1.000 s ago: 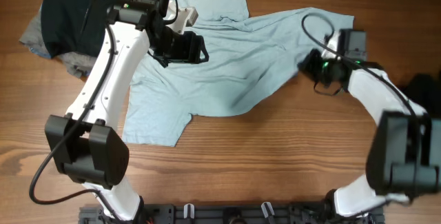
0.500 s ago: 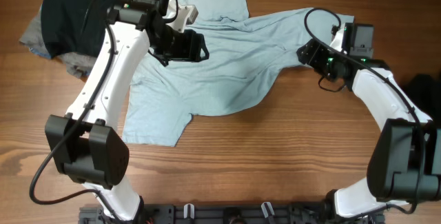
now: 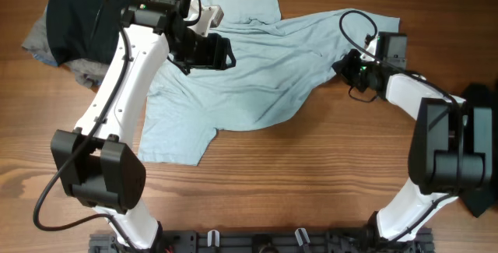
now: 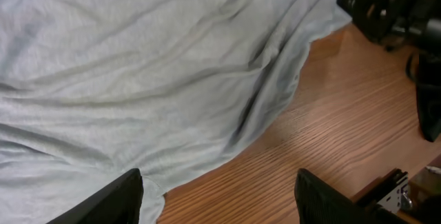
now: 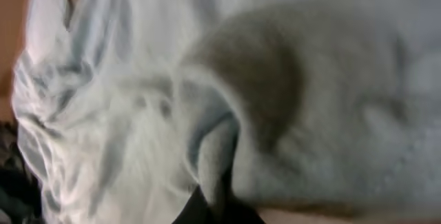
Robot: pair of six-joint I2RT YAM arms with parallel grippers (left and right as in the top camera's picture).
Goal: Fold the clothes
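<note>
The pale blue short-sleeved T-shirt [image 3: 257,78] lies crumpled across the upper middle of the overhead frame on the brown wooden surface [image 3: 311,175], with one sleeve toward the top, another at lower left, and its right-hand edge drawn out to a point. The right gripper [image 3: 348,69] sits at that point with its fingers pressed together. In the right wrist view bunched cloth fills the frame and a fold runs into the dark tip at the bottom, so it seems to pinch a thin fold of the shirt, though the bite itself is hidden. The left gripper [image 3: 222,53] hovers over the shirt's upper left part, its fingers [image 4: 120,200] spread with nothing between them. The main risk, I judge, is a shallow nip at the hem: a pull could let the cloth slip free, or catch one layer only and twist the shirt instead of flattening it. With the left side unheld, a pull from the right would likely slide the whole garment across the wood and deepen the wrinkles in the middle. A black fabric garment [image 3: 74,15] over a grey fabric garment [image 3: 82,72] lies near at upper left, and a sweep of the left arm could snag them.
</note>
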